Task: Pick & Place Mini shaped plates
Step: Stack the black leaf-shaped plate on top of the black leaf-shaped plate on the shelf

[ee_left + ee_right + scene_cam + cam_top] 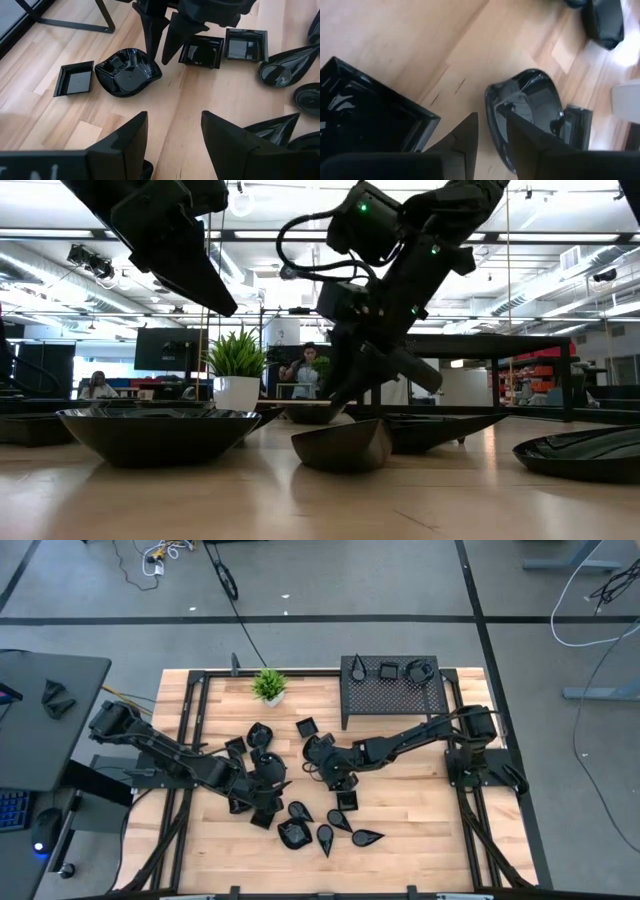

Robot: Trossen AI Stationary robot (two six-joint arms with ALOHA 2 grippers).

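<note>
The right pincer [322,752] is down at the middle of the bench [420,830], its fingers [152,35] straddling the rim of a rounded plate [127,72]: one tip inside the bowl, the other just outside, narrowly parted and not clearly clamped. Beside it lie two square plates [202,51], and another square plate [75,79] sits on the rounded plate's far side. The left pincer [172,145] hovers open just short of the rounded plate, with bare wood between its tips. Behind and beside the left pincer the mini shaped plates [330,830] crowd together, teardrops included, leaving open bench toward the near edge, the far side and the right. The high view alone shows the rack [393,685] holding a few plates beyond the right pincer. The low view alone shows a person [305,370] in the room behind.
</note>
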